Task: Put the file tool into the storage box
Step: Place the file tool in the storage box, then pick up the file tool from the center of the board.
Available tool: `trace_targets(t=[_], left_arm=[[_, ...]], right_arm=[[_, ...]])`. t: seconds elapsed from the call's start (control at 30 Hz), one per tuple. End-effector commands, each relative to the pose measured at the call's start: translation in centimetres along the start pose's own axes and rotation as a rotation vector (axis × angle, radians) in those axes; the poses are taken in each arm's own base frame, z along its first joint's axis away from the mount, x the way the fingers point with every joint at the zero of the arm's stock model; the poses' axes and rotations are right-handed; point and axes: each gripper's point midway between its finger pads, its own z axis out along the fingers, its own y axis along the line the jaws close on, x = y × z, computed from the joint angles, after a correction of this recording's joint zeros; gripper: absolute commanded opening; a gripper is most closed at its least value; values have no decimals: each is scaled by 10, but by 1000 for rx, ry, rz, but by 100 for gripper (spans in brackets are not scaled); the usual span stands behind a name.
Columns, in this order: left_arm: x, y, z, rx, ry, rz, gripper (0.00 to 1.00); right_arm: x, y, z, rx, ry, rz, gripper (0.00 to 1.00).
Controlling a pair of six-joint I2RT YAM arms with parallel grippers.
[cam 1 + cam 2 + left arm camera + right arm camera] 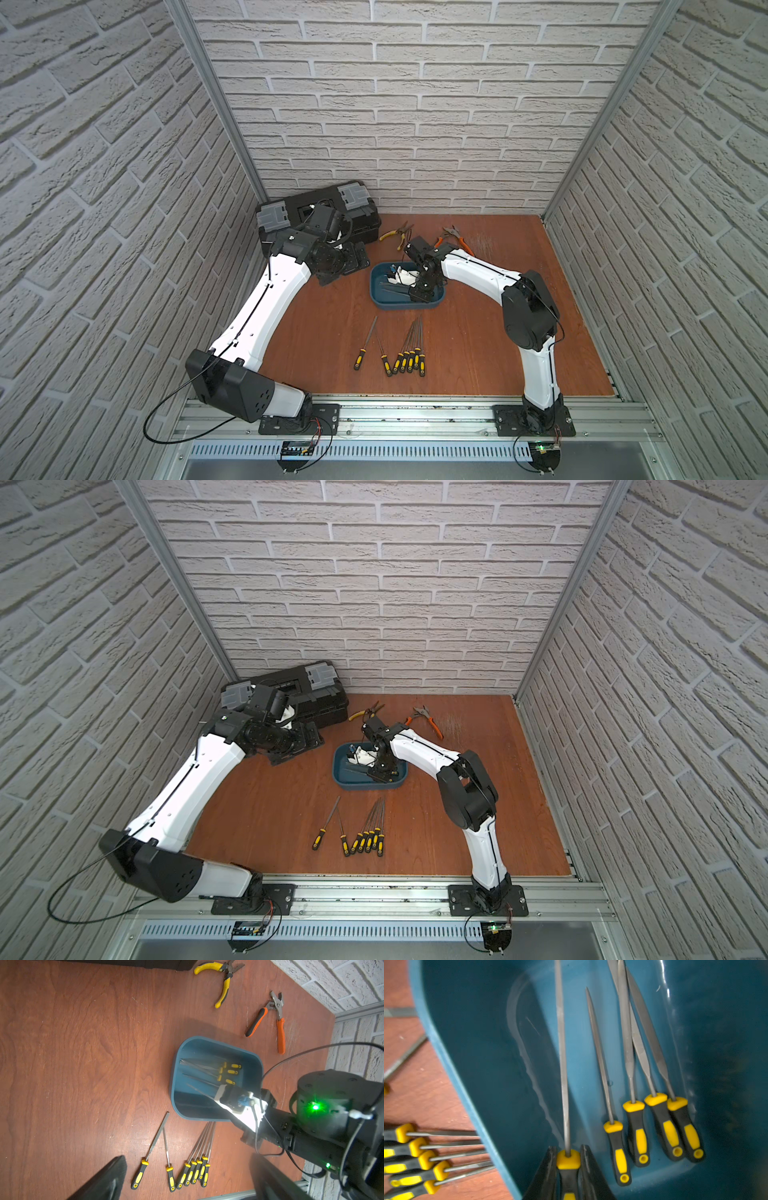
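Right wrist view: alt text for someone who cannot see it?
The right pincer flanks the handle of a yellow-and-black file inside the teal storage box, beside four files lying there. More files lie on the wooden table outside.

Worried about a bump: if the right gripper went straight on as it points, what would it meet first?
Likely the floor of the shallow teal-blue plastic tub: the right gripper points down into it, a yellow-and-black-handled file between its jaws. Depth unclear.
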Motion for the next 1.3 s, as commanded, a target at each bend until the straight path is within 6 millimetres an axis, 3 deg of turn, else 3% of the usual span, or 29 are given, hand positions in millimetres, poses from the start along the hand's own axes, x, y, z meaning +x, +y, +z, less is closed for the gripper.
trace_targets(t=[0.0, 0.1, 0.13, 0.27, 0.43, 0.6, 0.67, 0.73, 0.77, 0.93, 1.2, 1.27], left_arm=[[-4, -3, 5, -16, -14, 0, 98], [-5, -6, 8, -12, -17, 3, 98], [-6, -7, 8, -10, -21, 3, 98], [-9, -8, 9, -3, -35, 4, 98], [-10, -6, 15, -3, -21, 9, 98], [-8, -2, 20, -2, -4, 20, 98], [-8, -2, 21, 6, -1, 32, 98], [-7, -1, 22, 2, 10, 56, 98], [-5, -1, 22, -2, 17, 74, 98], [1, 2, 22, -11, 58, 166, 98], [28, 9, 29, 21, 149, 254, 98], [36, 11, 34, 37, 168, 259, 98]], right_arm=[[-6, -12, -14, 79, -36, -19, 37], [-7, -18, -17, 109, -34, 2, 58], [-8, -20, -19, 119, -37, 12, 60], [-13, -36, -33, 208, -56, 84, 63], [-12, -66, -56, 287, -123, 303, 64], [-12, -79, -97, 306, -270, 519, 65], [-4, -83, -112, 375, -319, 605, 74], [8, -85, -131, 442, -370, 699, 93], [17, -84, -139, 468, -387, 748, 97], [55, -63, -163, 478, -420, 957, 99], [120, -2, -157, 347, -488, 1296, 99], [127, 14, -155, 281, -543, 1335, 99]])
